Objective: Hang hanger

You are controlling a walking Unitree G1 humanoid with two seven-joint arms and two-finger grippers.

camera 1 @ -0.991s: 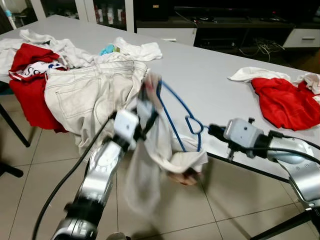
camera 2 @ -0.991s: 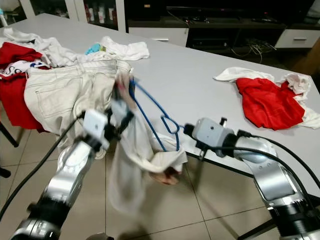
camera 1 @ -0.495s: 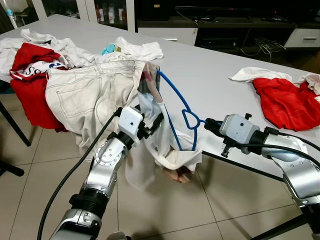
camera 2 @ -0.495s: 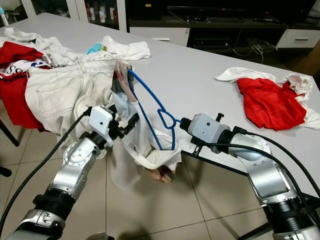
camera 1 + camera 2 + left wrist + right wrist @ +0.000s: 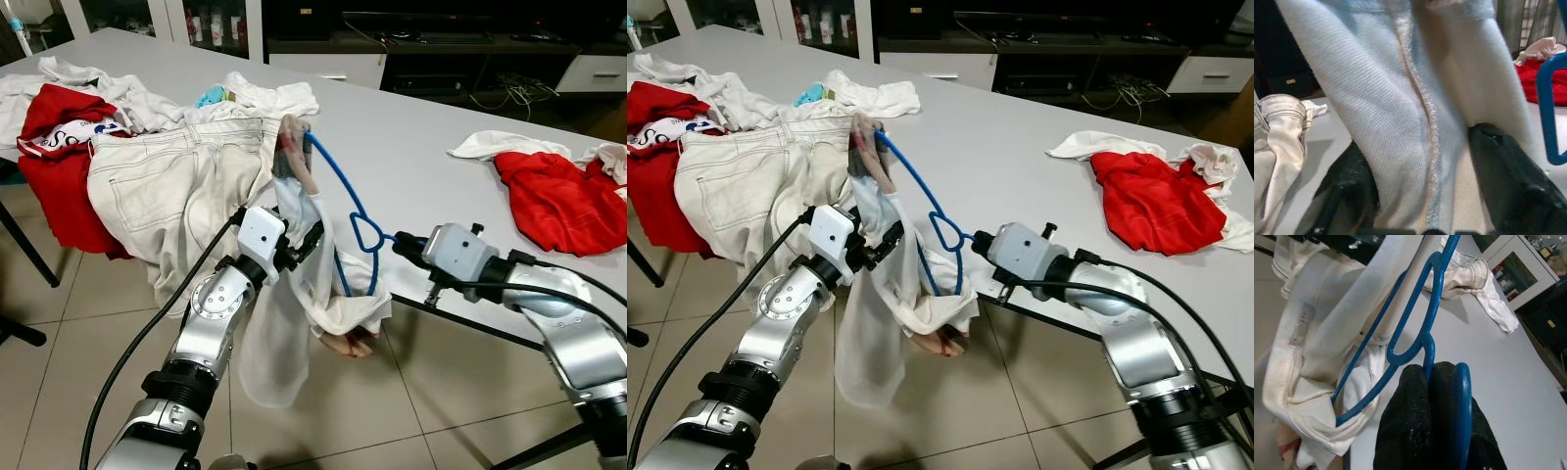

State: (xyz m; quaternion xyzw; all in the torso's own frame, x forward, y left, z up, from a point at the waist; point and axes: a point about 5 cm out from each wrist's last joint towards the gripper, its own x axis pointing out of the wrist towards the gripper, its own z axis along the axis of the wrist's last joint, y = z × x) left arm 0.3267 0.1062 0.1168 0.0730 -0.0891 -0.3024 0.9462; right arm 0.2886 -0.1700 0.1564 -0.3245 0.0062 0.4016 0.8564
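Grey tabletop (image 5: 421, 157) before us carries heaps of laundry, pale jeans (image 5: 176, 186) hanging over its near edge. Off that edge we hold a white garment (image 5: 884, 294) half threaded on the blue hanger (image 5: 338, 196), clear of the pile so it can drape. Our left gripper (image 5: 1420, 196) is open around a fold of the cloth; our right gripper (image 5: 1432, 387), fingers pressed together on the hanger's hook, steadies it.
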